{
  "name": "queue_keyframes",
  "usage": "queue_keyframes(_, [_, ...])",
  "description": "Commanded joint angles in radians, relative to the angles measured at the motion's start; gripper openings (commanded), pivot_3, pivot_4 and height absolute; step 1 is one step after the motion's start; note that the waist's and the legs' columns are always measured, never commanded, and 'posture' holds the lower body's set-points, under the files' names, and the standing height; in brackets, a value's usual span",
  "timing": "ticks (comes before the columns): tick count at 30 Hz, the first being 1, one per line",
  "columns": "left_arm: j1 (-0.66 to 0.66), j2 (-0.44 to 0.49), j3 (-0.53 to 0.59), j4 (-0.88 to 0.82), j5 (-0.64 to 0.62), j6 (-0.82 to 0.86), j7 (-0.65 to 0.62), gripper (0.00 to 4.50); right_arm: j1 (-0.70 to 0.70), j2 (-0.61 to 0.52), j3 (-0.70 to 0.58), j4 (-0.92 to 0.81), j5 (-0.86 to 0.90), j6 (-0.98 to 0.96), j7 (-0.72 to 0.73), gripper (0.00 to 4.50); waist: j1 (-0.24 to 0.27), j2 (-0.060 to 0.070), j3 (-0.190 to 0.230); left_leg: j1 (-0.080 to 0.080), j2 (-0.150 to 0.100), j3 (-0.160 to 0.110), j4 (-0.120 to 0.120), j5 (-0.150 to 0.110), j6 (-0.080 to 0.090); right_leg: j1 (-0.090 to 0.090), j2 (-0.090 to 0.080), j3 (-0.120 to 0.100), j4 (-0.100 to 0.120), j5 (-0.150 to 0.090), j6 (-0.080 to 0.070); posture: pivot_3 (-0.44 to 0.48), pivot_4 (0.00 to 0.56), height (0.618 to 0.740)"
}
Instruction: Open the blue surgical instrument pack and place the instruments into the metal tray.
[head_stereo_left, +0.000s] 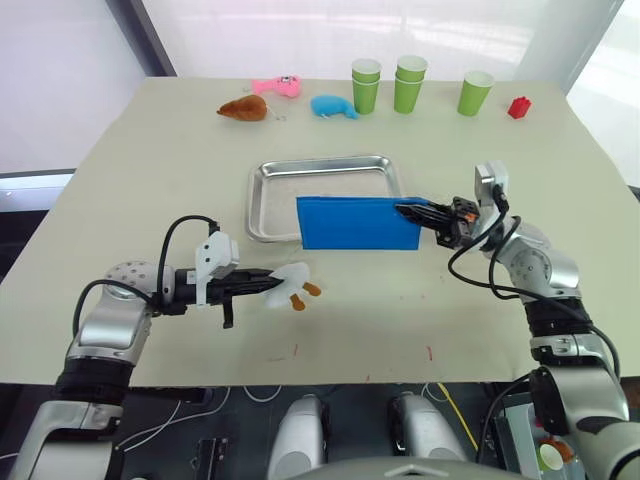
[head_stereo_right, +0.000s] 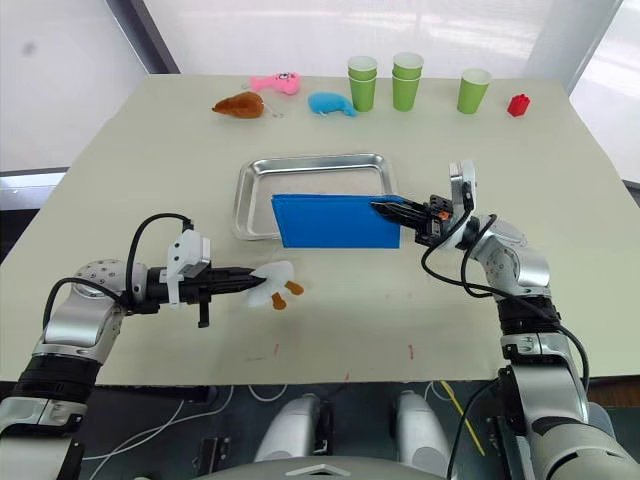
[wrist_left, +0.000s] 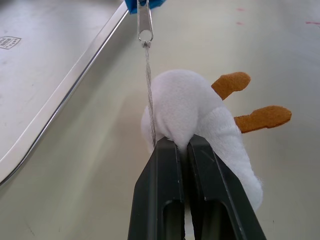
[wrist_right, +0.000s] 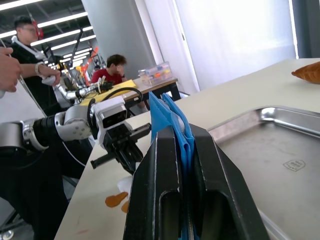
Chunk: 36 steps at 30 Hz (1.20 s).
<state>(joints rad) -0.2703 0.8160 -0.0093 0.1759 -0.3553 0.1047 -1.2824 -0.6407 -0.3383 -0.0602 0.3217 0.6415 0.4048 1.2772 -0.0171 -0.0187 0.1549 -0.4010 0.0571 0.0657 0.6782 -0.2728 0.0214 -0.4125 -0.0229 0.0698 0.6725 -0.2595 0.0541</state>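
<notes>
The blue surgical instrument pack (head_stereo_left: 357, 222) is folded shut and overlaps the front rim of the metal tray (head_stereo_left: 320, 185). My right gripper (head_stereo_left: 405, 210) is shut on the pack's right edge, and blue fabric (wrist_right: 167, 117) sticks up between its fingers. A white plush toy with orange feet (head_stereo_left: 290, 285) lies on the table in front of the tray's left corner. My left gripper (head_stereo_left: 272, 284) is shut on this toy. A thin cord runs from the toy to a metal zipper pull (wrist_left: 144, 22) on a blue corner. The instruments are hidden.
Along the table's far edge stand green cups (head_stereo_left: 409, 83), a red block (head_stereo_left: 519, 107), a brown plush (head_stereo_left: 243, 108), a pink plush (head_stereo_left: 277, 86) and a small blue plush (head_stereo_left: 333, 106). People (wrist_right: 112, 67) stand beyond the table's left side.
</notes>
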Motion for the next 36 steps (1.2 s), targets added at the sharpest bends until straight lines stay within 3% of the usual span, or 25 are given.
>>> queue_keyframes(1, [0.015, 0.017, 0.017, 0.003, 0.015, 0.016, 0.005, 0.01, -0.025, 0.009, -0.074, -0.062, 0.066, -0.004, -0.022, 0.00, 0.000, 0.000, 0.000, 0.000, 0.000, 0.000, 0.000, 0.000, 0.000, 0.000, 0.000, 0.000, 0.000, 0.000, 0.000, 0.000, 0.150, 0.740])
queue_keyframes(8, [0.020, 0.041, 0.019, 0.001, 0.015, 0.011, -0.024, 0.01, -0.005, -0.007, -0.040, -0.064, 0.021, -0.048, -0.001, 0.00, 0.000, 0.000, 0.000, 0.000, 0.000, 0.000, 0.000, 0.000, 0.000, 0.000, 0.000, 0.000, 0.000, 0.000, 0.000, 0.000, 0.150, 0.740])
queue_keyframes(12, [0.013, 0.113, 0.016, 0.026, 0.016, -0.022, -0.130, 0.01, 0.001, -0.024, -0.012, -0.052, -0.028, -0.096, 0.035, 0.00, -0.003, 0.000, 0.000, 0.000, 0.000, 0.000, 0.000, 0.000, 0.000, -0.001, 0.000, 0.000, 0.000, 0.000, 0.000, 0.000, 0.150, 0.740])
queue_keyframes(18, [-0.066, 0.209, -0.030, 0.170, 0.114, -0.222, -0.261, 0.01, -0.003, -0.019, -0.001, -0.024, -0.060, -0.145, 0.052, 0.00, 0.002, 0.001, 0.001, 0.000, 0.000, 0.001, -0.001, 0.000, 0.000, -0.001, 0.000, 0.000, 0.000, 0.000, -0.001, 0.000, 0.150, 0.740])
queue_keyframes(21, [-0.172, 0.221, -0.082, 0.310, 0.223, -0.414, -0.256, 0.01, 0.012, -0.003, 0.010, -0.019, -0.083, -0.190, 0.053, 0.00, 0.006, 0.000, 0.001, -0.001, 0.000, 0.001, -0.001, 0.000, 0.000, -0.001, 0.000, 0.000, -0.001, 0.000, -0.001, 0.000, 0.150, 0.740])
queue_keyframes(24, [-0.232, 0.208, -0.115, 0.404, 0.264, -0.501, -0.243, 0.01, 0.021, 0.011, 0.016, -0.016, -0.099, -0.232, 0.046, 0.00, 0.003, 0.000, 0.001, -0.001, 0.000, 0.002, -0.001, 0.000, 0.000, -0.001, 0.000, 0.000, 0.000, 0.000, -0.001, 0.000, 0.150, 0.740])
queue_keyframes(27, [-0.260, 0.201, -0.135, 0.462, 0.279, -0.537, -0.248, 1.03, 0.028, 0.019, 0.018, -0.015, -0.105, -0.254, 0.042, 0.00, -0.002, 0.000, 0.001, 0.000, 0.000, 0.003, -0.001, 0.000, 0.000, -0.002, 0.000, 0.001, 0.000, 0.000, 0.000, 0.000, 0.150, 0.740])
queue_keyframes(34, [-0.257, 0.215, -0.138, 0.470, 0.216, -0.476, -0.327, 4.45, 0.043, 0.015, 0.017, -0.031, -0.104, -0.258, 0.039, 0.00, 0.000, 0.000, 0.001, 0.000, 0.000, 0.003, -0.001, 0.000, 0.000, -0.002, 0.000, 0.001, 0.000, 0.000, 0.000, 0.000, 0.150, 0.740])
queue_keyframes(36, [-0.256, 0.234, -0.150, 0.435, 0.150, -0.426, -0.332, 4.45, 0.044, 0.014, 0.017, -0.033, -0.104, -0.256, 0.039, 0.00, -0.001, 0.000, 0.001, 0.000, 0.000, 0.003, -0.001, 0.000, 0.000, -0.002, 0.000, 0.001, 0.000, 0.000, 0.000, 0.000, 0.150, 0.740])
